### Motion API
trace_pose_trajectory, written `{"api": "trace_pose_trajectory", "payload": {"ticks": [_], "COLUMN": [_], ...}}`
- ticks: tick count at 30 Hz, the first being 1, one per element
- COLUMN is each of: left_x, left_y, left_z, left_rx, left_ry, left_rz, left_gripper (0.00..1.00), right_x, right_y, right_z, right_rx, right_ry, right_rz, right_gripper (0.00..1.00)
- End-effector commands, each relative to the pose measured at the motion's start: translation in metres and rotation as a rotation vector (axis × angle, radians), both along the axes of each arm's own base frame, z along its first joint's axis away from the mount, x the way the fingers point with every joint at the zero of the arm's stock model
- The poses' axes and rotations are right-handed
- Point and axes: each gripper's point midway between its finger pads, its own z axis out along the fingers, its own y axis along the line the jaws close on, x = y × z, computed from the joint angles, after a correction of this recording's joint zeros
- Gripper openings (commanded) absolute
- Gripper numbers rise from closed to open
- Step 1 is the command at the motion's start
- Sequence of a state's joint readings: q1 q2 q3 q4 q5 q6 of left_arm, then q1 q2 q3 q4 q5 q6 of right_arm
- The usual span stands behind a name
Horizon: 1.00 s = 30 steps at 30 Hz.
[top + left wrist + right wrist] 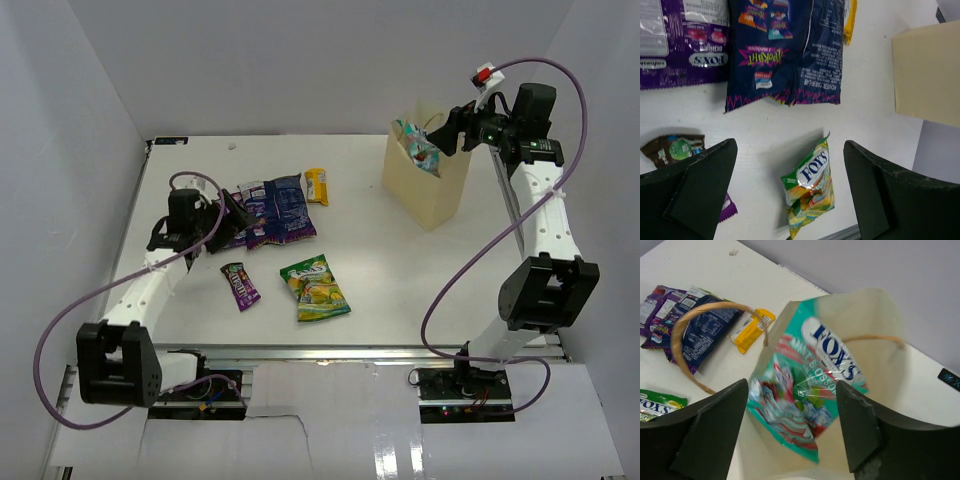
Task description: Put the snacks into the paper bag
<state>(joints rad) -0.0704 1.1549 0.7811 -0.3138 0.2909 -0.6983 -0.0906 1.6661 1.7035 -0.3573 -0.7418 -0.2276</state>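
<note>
The tan paper bag (430, 190) stands upright at the back right. My right gripper (452, 135) hovers over its mouth, open. In the right wrist view a teal-red pack (805, 395) lies blurred between the spread fingers of the right gripper (792, 425), touching neither, partly inside the bag (880, 365). My left gripper (225, 215) is open above the table (400, 290). Its wrist view shows the green-yellow pack (810, 187) on the table below the gap of the left gripper (790, 190). The dark blue chip bag (282, 205), a purple pack (680, 45), a small purple pack (240, 285) and a yellow bar (317, 185) lie on the table.
White walls close in the table on the left, back and right. One of the bag's loop handles (690, 325) arches out on its left side. A rail runs along the near table edge (350, 352) between the two arm bases.
</note>
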Motion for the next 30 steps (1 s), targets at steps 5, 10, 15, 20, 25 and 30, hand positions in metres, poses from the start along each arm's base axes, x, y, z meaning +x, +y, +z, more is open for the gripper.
{"api": "trace_pose_trajectory", "payload": {"ticks": [5,10,15,20,25,30], "left_x": [0.084,0.122,0.147,0.147,0.142,0.135], "left_y": [0.001,0.007,0.010,0.006,-0.023,-0.058], "left_z": [0.015,-0.031,-0.047,-0.072,-0.088,-0.053], "left_rx": [0.215,0.371,0.431,0.429,0.317,0.156], "left_ry": [-0.070,0.023,0.061,0.111,0.114,-0.006], "left_rz": [-0.020,-0.066,-0.085,-0.117,-0.241,-0.377], "left_gripper": [0.98,0.98,0.95,0.90,0.68,0.17], "right_x": [-0.046,-0.081,-0.109,-0.121,-0.146,-0.165], "right_y": [0.004,0.009,0.012,0.016,0.034,0.059], "right_z": [0.059,0.045,0.032,0.021,0.014,-0.029], "right_rx": [-0.033,-0.056,-0.087,-0.085,-0.025,-0.035], "right_ry": [-0.164,-0.152,-0.161,-0.135,-0.095,0.080], "right_rz": [0.046,0.106,0.137,0.166,0.305,0.364], "right_gripper": [0.85,0.90,0.91,0.91,0.91,0.89]}}
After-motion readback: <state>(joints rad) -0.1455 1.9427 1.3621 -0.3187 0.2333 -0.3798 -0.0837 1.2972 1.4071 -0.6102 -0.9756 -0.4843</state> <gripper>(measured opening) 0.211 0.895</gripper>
